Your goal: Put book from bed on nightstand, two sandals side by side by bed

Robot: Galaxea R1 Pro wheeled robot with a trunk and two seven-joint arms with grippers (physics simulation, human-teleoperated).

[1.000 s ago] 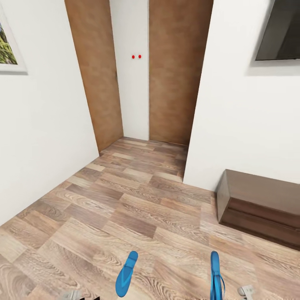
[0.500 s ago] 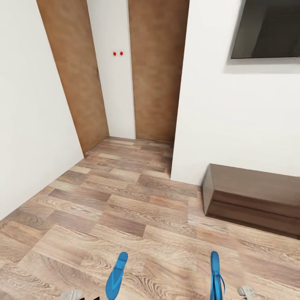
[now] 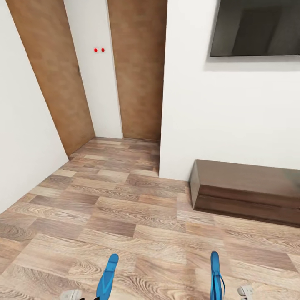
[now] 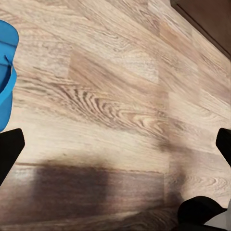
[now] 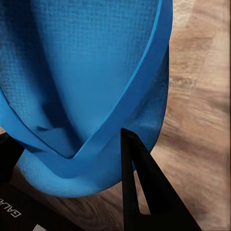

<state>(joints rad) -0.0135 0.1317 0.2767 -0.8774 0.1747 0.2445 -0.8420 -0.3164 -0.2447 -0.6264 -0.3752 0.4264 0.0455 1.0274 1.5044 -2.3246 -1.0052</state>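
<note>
Right tool point(image 5: 96, 187): a blue sandal point(image 5: 86, 82) is seen pressed between its dark fingers point(image 5: 139, 183), a strap crossing just in front of one finger; the tool is judged closed on the sandal. In the head view this right sandal point(image 3: 215, 277) is seen edge-on at the lower margin, with a pale part of the right arm point(image 3: 246, 291) just beside it.

Left tool point(image 4: 115, 159): its dark fingertips point(image 4: 9, 149) are seen at opposite edges of the wrist picture, set wide apart, with bare floor between them. A second sandal point(image 4: 6, 82) is seen at the edge of that picture, near one fingertip; whether it is gripped cannot be told from the wrist view. In the head view the left sandal point(image 3: 107, 277) is seen tilted at the lower margin, above a pale part of the left arm point(image 3: 70, 295).

Surroundings: brown wood-plank floor point(image 3: 125, 216) is recorded below both tools. A long low dark wooden bench point(image 3: 246, 191) stands against the white wall point(image 3: 233, 116) on the right, under a dark wall-mounted screen point(image 3: 256, 27). Ahead, a short passage is flanked by brown wooden panels point(image 3: 137, 66), with two small red dots point(image 3: 99, 50) on the white wall between them.
</note>
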